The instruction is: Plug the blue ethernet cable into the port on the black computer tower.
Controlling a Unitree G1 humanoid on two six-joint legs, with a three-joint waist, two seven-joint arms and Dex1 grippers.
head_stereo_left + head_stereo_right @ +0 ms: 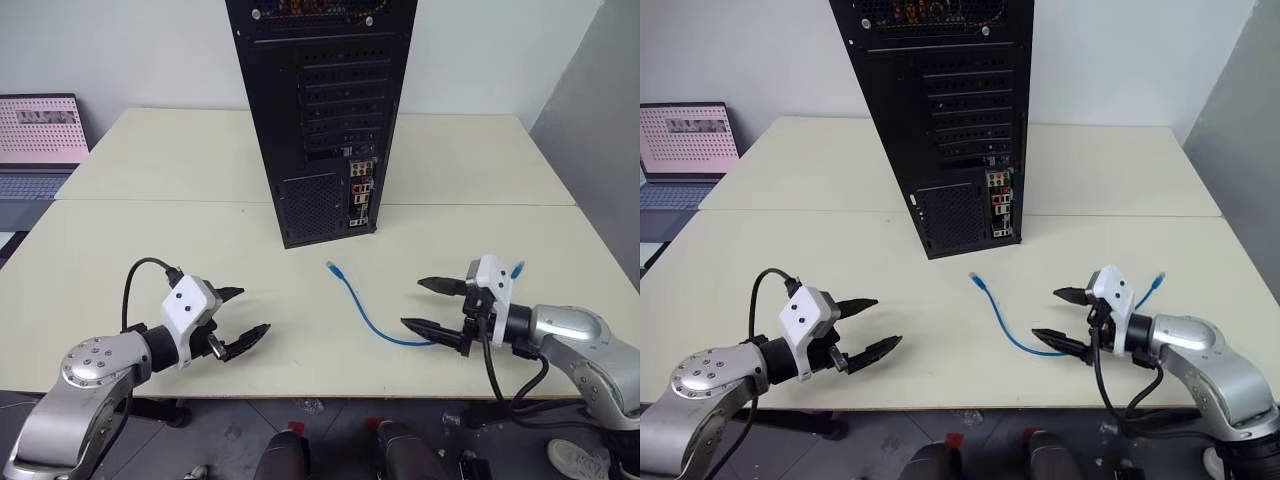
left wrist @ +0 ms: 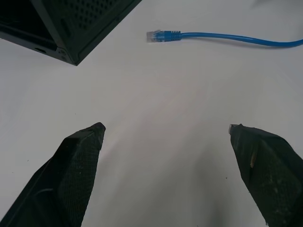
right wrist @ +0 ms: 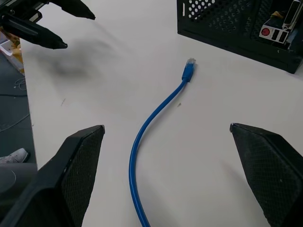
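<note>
Note that the blue ethernet cable, light and limp, lies on the table at 6 o'clock of the black computer tower; with both grippers' fingers apart and empty, you should probably pinch just behind its stiff plug.

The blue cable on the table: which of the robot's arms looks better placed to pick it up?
Probably the right. The blue cable curves across the table to the open right end effector. The open left end effector hovers farther off.
</note>
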